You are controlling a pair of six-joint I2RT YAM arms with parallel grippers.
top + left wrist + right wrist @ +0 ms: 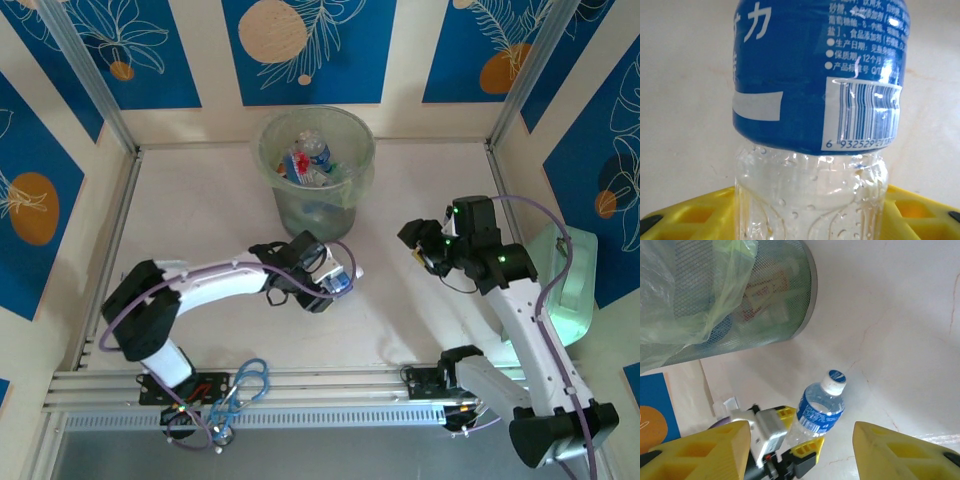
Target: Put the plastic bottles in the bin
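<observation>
Bin (312, 215) at far centre of desk (200, 200); green bag lines its mesh wall. Several plastic bottles (306, 163) piled inside, blue and red labels showing. Left gripper (328, 281) clamped on clear blue-label bottle (817, 85), in front of bin, apart from it. Right gripper (428, 252) half open, holding nothing, right of bin. Mint-green box (565, 290) at right edge.

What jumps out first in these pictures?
The left gripper grips a blue-labelled bottle at the middle of the table. Behind it stands the pale-green bin with bottles already inside. The right gripper hangs open on the right.
</observation>
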